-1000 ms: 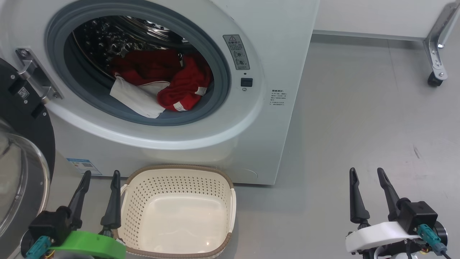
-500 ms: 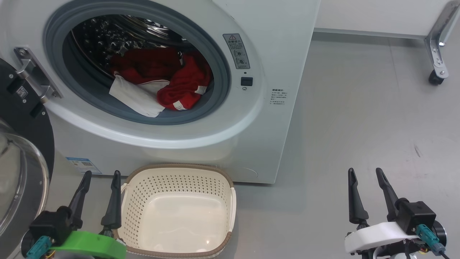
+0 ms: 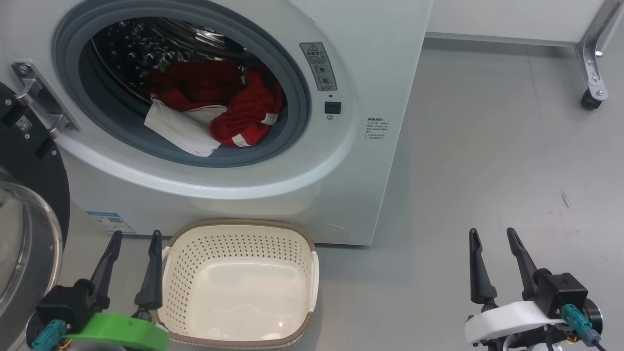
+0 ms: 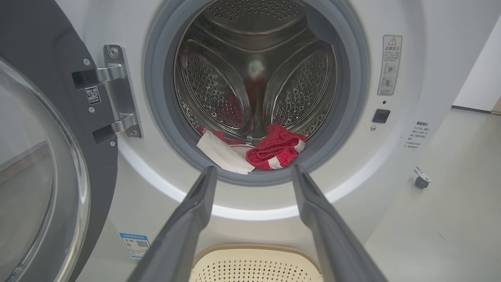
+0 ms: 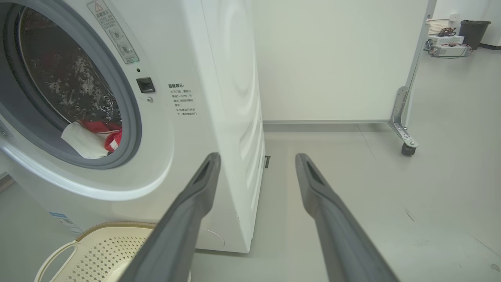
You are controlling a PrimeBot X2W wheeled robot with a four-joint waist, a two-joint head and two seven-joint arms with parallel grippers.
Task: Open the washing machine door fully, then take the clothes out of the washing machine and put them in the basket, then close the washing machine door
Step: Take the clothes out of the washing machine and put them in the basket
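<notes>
My left gripper (image 3: 136, 236) sits at the near left, its two long dark fingers spread wide and pointing away toward the machine. Just right of it stands the small cream perforated plastic basket (image 3: 243, 224) with its brown woven-look rim, upright and mouth up. It sits close before the big white front-loading washing machine (image 3: 370, 73); I cannot tell whether they touch.

The drum mouth faces me. Inside it the bright red clothes with white panels (image 3: 229, 107) lie heaped along the lower lip, stretched left to right, with one white panel drooping over the grey gasket toward the near left.

The round black-rimmed glass door (image 3: 41, 180) hangs swung out on its left hinge.

My right gripper (image 3: 492, 234) is well apart at the near right over grey floor (image 3: 487, 146), fingers likewise spread and pointing away.
</notes>
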